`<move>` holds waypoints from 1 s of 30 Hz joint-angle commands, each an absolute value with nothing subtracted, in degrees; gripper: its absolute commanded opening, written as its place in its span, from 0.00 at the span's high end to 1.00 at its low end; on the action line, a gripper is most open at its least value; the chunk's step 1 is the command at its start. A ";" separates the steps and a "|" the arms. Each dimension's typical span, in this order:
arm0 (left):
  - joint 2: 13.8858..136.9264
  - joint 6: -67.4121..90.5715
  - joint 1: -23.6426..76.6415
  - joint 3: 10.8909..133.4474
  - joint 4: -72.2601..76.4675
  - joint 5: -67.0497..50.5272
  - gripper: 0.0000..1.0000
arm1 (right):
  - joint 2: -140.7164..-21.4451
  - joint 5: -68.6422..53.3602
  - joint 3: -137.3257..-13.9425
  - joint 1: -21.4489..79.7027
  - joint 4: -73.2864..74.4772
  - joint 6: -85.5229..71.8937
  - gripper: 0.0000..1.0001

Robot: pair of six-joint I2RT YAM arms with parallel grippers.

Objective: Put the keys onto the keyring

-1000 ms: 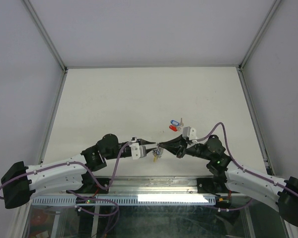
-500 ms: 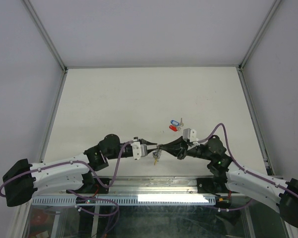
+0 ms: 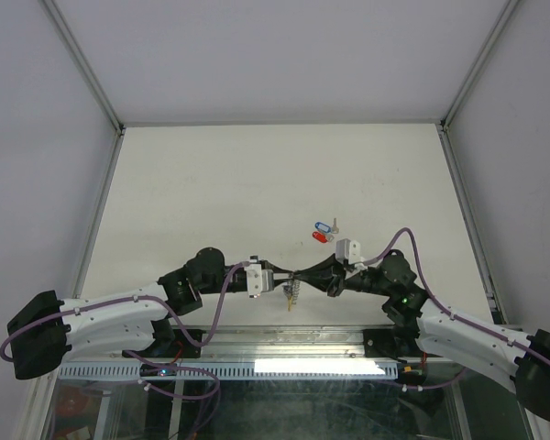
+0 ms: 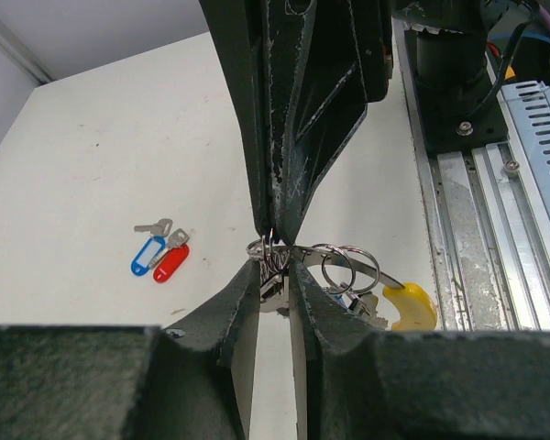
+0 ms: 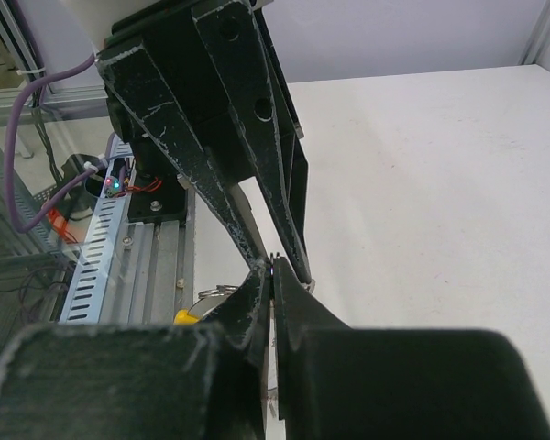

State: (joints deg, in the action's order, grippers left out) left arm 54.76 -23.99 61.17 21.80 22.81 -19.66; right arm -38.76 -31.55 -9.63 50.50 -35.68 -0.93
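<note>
Both arms had drifted slightly toward the near edge since a second earlier, carrying the keyring (image 4: 346,266) with them. The left gripper (image 4: 275,268) pinched its small coils from one side, and the right gripper (image 5: 272,266) clenched them from the other. The bunch trailed lengthwise toward the near rail, with the yellow tab (image 4: 411,307) last. The blue- and red-tagged keys (image 4: 160,257) lay side by side on the table (image 4: 92,165), well apart from the keyring.

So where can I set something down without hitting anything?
Free: the far half of the table, and the left side between the left rail and left arm. Crowded: near centre, where the left end effector and right end effector pinch the keyring, with two tagged keys just beyond.
</note>
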 commanded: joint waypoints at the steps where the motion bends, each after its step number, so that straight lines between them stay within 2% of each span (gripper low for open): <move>1: 54.92 -23.81 61.52 23.76 26.09 -21.62 0.84 | -38.90 -33.07 -12.24 50.54 -37.89 0.26 1.00; 5: 55.10 -23.79 61.52 24.09 26.02 -21.58 0.88 | -39.51 -33.79 -12.39 50.54 -36.96 0.45 1.00; 8: 55.19 -24.03 61.52 24.46 25.57 -21.53 1.00 | -39.81 -34.02 -12.56 50.54 -36.49 0.66 1.00; 14: 54.90 -25.54 61.52 25.31 22.80 -20.81 1.00 | -39.83 -33.80 -13.94 50.54 -32.73 2.03 0.99; 16: 54.52 -26.78 61.52 25.84 20.80 -19.86 1.00 | -39.14 -32.73 -14.96 50.49 -29.92 2.76 0.92; 19: 53.76 -29.33 61.52 27.11 16.60 -18.02 1.00 | -37.49 -29.81 -16.69 50.54 -25.13 3.83 0.71; 20: 53.80 -30.38 61.52 27.84 14.59 -17.44 1.00 | -36.92 -28.87 -17.58 50.54 -23.03 4.50 0.68; 24: 54.82 -35.11 61.52 32.45 4.04 -15.65 1.00 | -35.42 -25.62 -21.42 50.52 -12.28 8.31 0.63; 30: 57.57 -42.40 61.52 40.62 -11.01 -13.66 1.00 | -35.60 -22.44 -24.68 50.49 -5.09 10.76 0.62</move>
State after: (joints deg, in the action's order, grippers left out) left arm 56.34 -35.86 61.17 33.91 -1.43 -15.92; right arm -35.79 -25.82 -21.37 50.50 -10.79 7.86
